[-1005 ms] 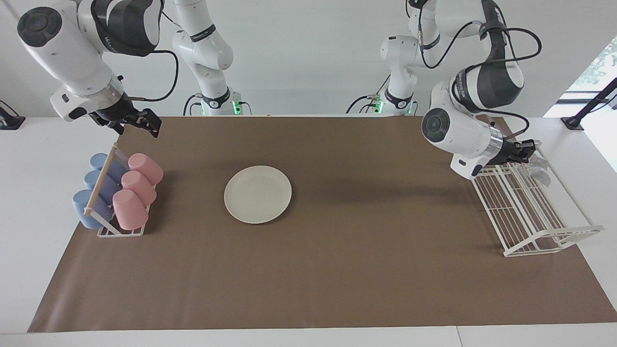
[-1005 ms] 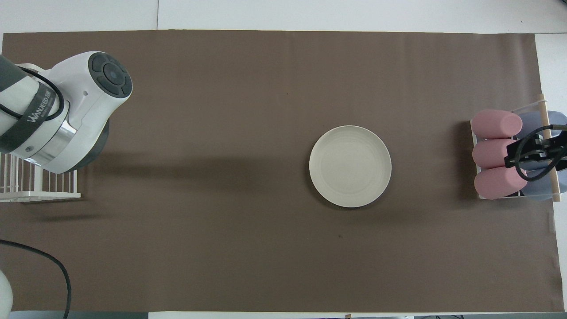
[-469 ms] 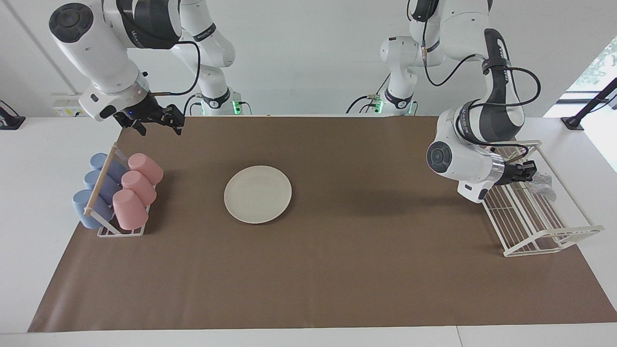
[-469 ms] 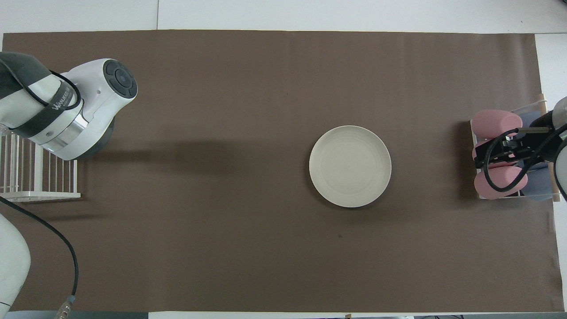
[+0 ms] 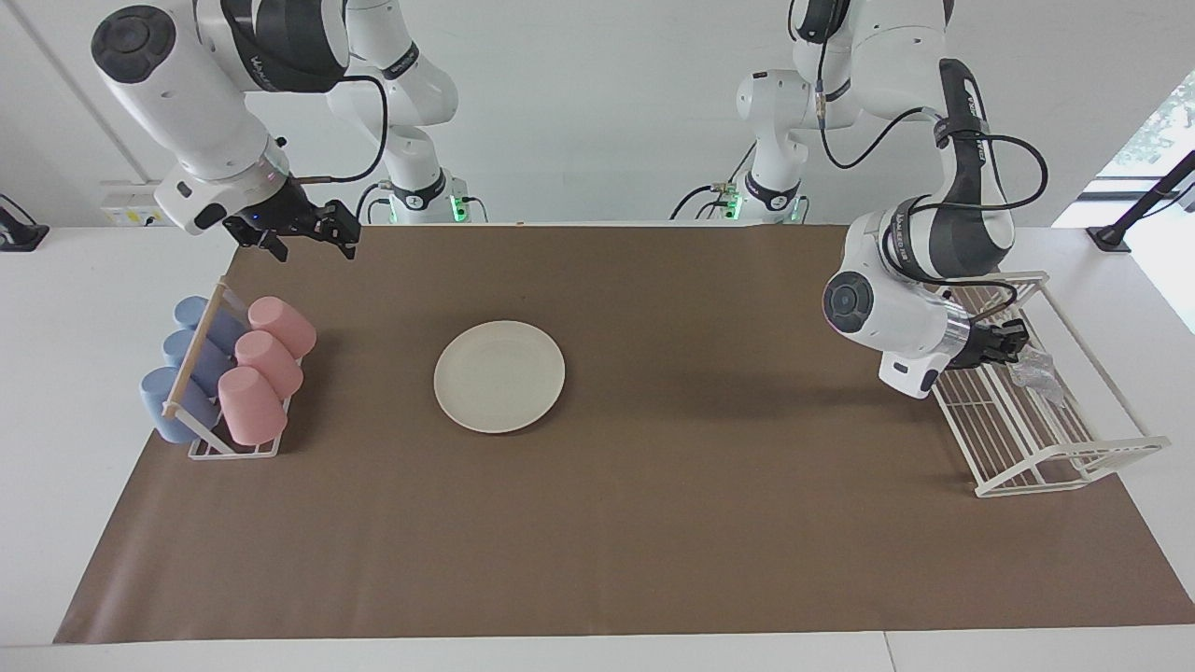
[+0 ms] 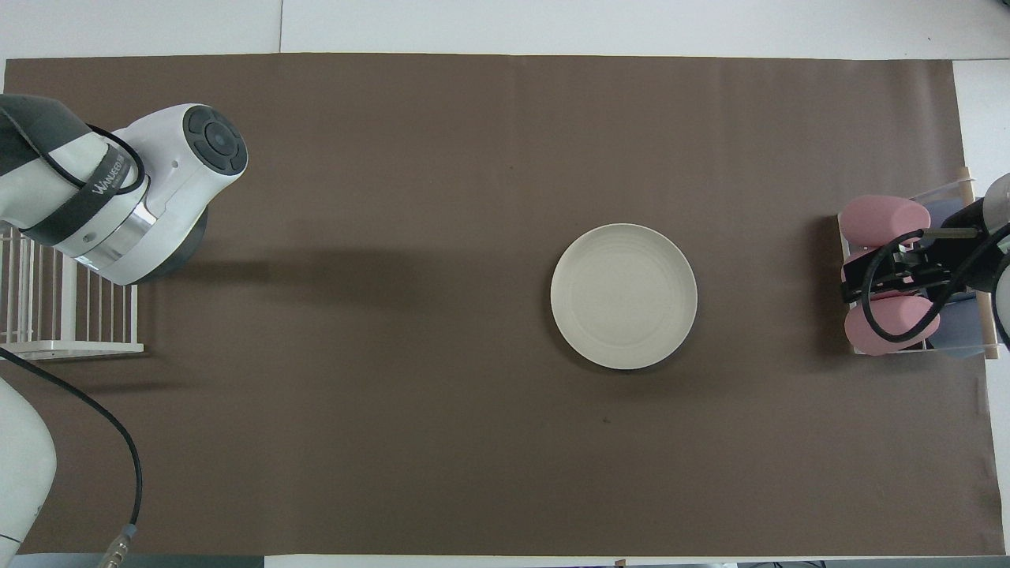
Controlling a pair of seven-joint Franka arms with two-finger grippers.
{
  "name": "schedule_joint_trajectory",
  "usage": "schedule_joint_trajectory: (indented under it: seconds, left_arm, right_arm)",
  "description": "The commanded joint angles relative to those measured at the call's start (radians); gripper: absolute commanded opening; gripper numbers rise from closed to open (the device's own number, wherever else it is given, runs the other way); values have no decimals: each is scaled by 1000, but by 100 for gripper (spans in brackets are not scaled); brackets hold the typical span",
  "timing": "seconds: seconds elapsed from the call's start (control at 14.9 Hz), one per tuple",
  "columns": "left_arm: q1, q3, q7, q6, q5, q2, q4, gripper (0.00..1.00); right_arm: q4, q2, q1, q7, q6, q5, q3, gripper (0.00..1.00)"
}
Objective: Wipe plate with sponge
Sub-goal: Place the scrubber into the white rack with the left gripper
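Left jaws closed, tips at sponge [image 5: 1034,370] in rack [image 5: 1055,448].

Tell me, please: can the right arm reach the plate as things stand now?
Probably yes. The right pincer hangs open above the mat's edge near the cup rack, and only bare mat lies between it and the plate.

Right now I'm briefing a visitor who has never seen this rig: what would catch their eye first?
Probably the cream plate, alone mid-table on the brown mat. Next, the pink and blue cups racked at the right arm's end, with the right gripper open in the air nearer the robots. At the other end the left gripper is shut at the glittery sponge in the white wire rack.
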Motion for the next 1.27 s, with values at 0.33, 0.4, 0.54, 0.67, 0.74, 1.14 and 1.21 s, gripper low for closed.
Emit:
schedule_joint_trajectory:
  seconds: [0.33, 0.4, 0.54, 0.67, 0.74, 1.14, 1.21]
  left_arm:
    - [12, 2, -62, 66, -55, 3, -10, 89]
    - [13, 2, -62, 67, -57, 3, -10, 91]
    - [13, 2, -62, 70, -57, 3, -9, 100]
    - [13, 0, -62, 75, -69, 0, -7, 100]
    - [13, 2, -62, 83, -100, -3, 0, 100]
    - [52, 9, -47, 110, -541, -67, 131, 100]
    - [53, 9, -50, 104, -598, -78, 143, 100]
  right_arm:
    - [-8, -12, 9, 18, -7, 15, -20, 100]
    - [-11, -13, 8, 18, -12, 15, -20, 100]
    - [-13, -15, 0, 22, -12, 16, -20, 100]
    - [-11, -12, 0, 18, -9, 16, -20, 100]
    - [-11, -13, 3, 16, -9, 16, -20, 100]
    - [-10, -12, 0, 24, 10, 19, -22, 100]
    - [-11, -13, -2, 25, 11, 16, -23, 100]
